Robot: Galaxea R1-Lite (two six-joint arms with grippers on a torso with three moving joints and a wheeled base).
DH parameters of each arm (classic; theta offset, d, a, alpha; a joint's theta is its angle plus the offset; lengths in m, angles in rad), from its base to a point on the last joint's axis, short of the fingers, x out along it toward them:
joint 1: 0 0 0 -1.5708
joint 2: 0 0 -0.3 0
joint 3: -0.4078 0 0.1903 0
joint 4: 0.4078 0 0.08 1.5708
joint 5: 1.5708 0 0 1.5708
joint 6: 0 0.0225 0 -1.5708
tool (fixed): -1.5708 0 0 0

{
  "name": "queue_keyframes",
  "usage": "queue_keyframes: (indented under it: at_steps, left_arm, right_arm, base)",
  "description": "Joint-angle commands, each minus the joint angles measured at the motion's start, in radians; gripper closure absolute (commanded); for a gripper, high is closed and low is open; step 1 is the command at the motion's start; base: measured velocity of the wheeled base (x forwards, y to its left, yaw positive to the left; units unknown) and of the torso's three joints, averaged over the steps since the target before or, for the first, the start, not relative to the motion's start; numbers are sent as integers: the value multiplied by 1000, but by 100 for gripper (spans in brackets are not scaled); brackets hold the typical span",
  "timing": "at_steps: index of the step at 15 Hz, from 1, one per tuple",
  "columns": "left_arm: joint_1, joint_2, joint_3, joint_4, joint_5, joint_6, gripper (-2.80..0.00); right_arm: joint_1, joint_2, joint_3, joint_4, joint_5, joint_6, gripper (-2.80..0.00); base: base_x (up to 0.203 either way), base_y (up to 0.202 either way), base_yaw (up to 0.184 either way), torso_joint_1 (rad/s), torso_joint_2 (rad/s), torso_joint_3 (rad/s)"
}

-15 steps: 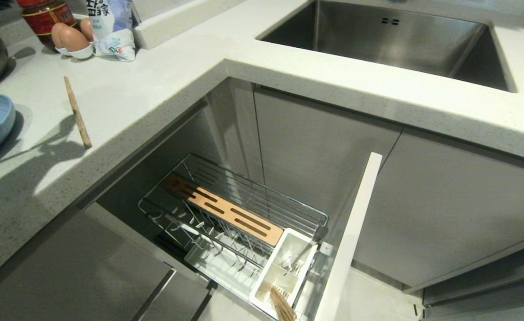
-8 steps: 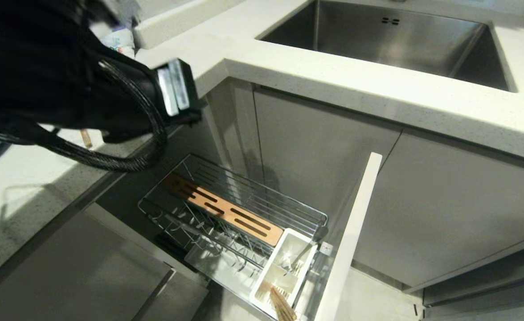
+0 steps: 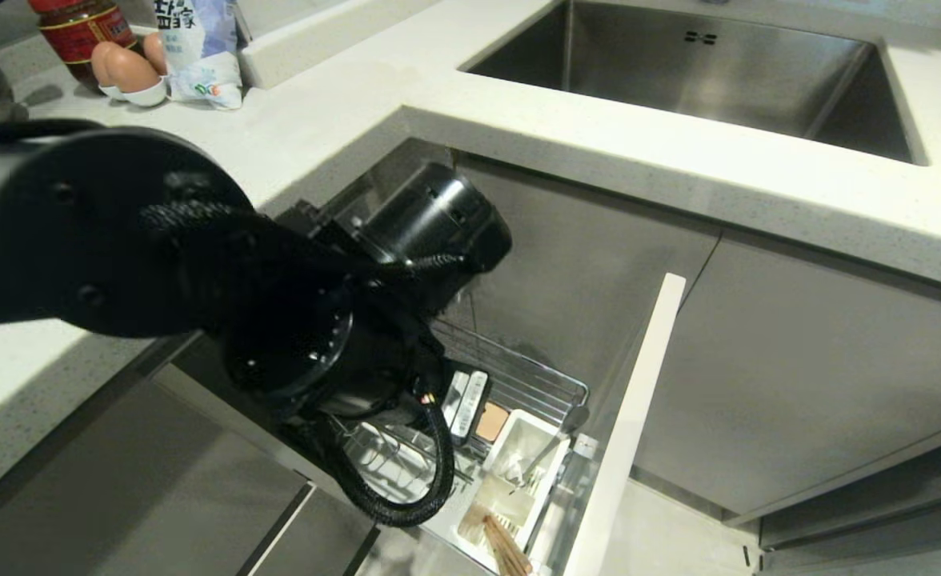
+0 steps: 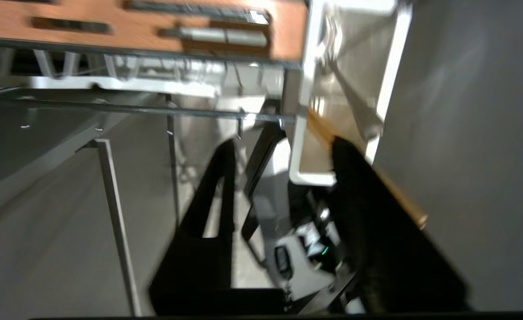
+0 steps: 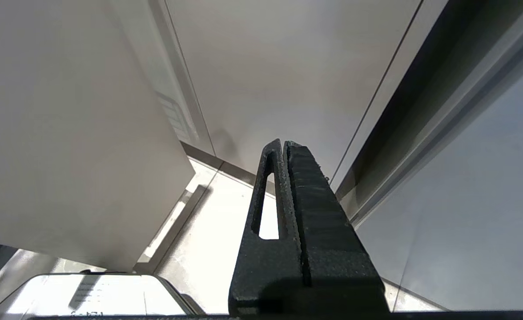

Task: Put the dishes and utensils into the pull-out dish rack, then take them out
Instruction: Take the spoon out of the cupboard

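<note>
L arm (image 3: 118,232) reached in from 9 o'clock across the counter (image 3: 342,104) edge, wrist tipped down over the pull-out dish rack (image 3: 534,384) and hiding most of it from the head cam. Via the L wrist cam, the left gripper (image 4: 283,146) had its jaws partway open, w/ a clear gap between the two black fingers (image 4: 212,200). A light-wood chopstick (image 4: 404,200) lay along the outer edge of one finger, its far end inside the white caddy (image 4: 390,66). Motion blur there, so it was possibly touching that finger, but the jaws weren't pinching it.

Rack sat pulled out below the counter, at approx 7 o'clock from the sink (image 3: 718,72). The caddy was at the rack's 5 o'clock end, next to the pale cabinet front (image 3: 630,416). More chopsticks (image 3: 506,548) stood in the caddy's near compartment, and a slim metal spoon (image 3: 554,444) leaned in the far one. The slotted wooden strip (image 4: 132,31) ran along the rack's top.

Right gripper (image 5: 283,144) was parked low by the cabinet doors, jaws pressed together w/ nothing between them.

At 10 o'clock from the rack, far back on the counter, stood a red-lidded jar (image 3: 78,24), eggs (image 3: 122,70) and a white packet (image 3: 198,48).
</note>
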Motion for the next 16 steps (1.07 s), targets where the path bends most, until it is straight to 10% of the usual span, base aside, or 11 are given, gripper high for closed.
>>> queue_keyframes:
  at_steps: [1,7,16]
  left_arm:
    - [-22,39,42,0,-16,25,-280]
    - [-41,43,252,-252,-26,180,-280]
    - [-85,95,304,-362,-28,217,-280]
  right_arm:
    - [0,0,0,0,0,0,0]
    - [0,0,0,0,0,0,0]
    - [0,0,0,0,0,0,0]
  base:
    - [0,0,0,0,0,0]
    - [0,0,0,0,0,0]
    - [0,0,0,0,0,0]
